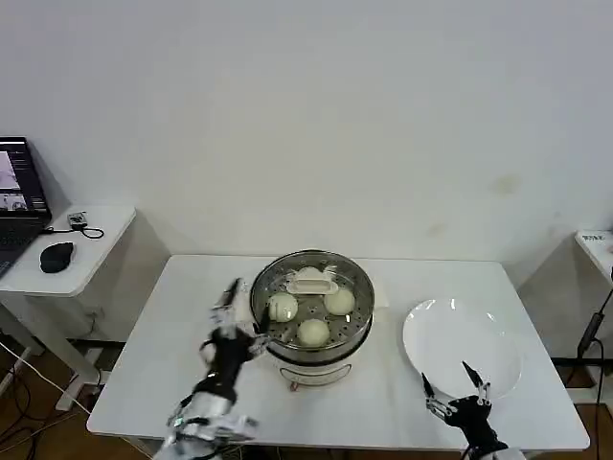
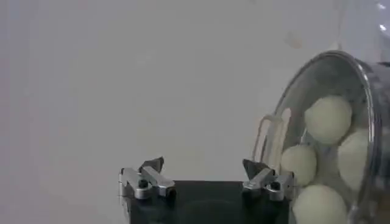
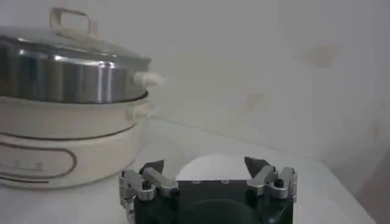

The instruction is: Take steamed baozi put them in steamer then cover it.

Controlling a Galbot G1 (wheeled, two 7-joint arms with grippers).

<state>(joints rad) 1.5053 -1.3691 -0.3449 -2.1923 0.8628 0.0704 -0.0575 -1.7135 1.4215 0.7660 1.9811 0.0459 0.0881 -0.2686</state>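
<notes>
The steamer (image 1: 311, 350), a shiny steel pot on a whitish base, stands mid-table with its glass lid (image 1: 311, 281) resting on top. Through the glass I see four steamed baozi (image 1: 313, 332) in the head view and several baozi (image 2: 329, 119) in the left wrist view. My left gripper (image 1: 241, 314) hangs open just left of the steamer's rim, holding nothing; the lid (image 2: 317, 91) lies beside its fingertips (image 2: 253, 165). My right gripper (image 1: 458, 383) is open over the near edge of the white plate (image 1: 460, 335), which is bare. From the right wrist, the covered steamer (image 3: 67, 115) stands off to the side.
A side table (image 1: 96, 240) at the far left carries a laptop (image 1: 19, 196) and a black mouse (image 1: 56, 255). Another small table's corner (image 1: 596, 244) shows at the right edge. A white wall rises behind the table.
</notes>
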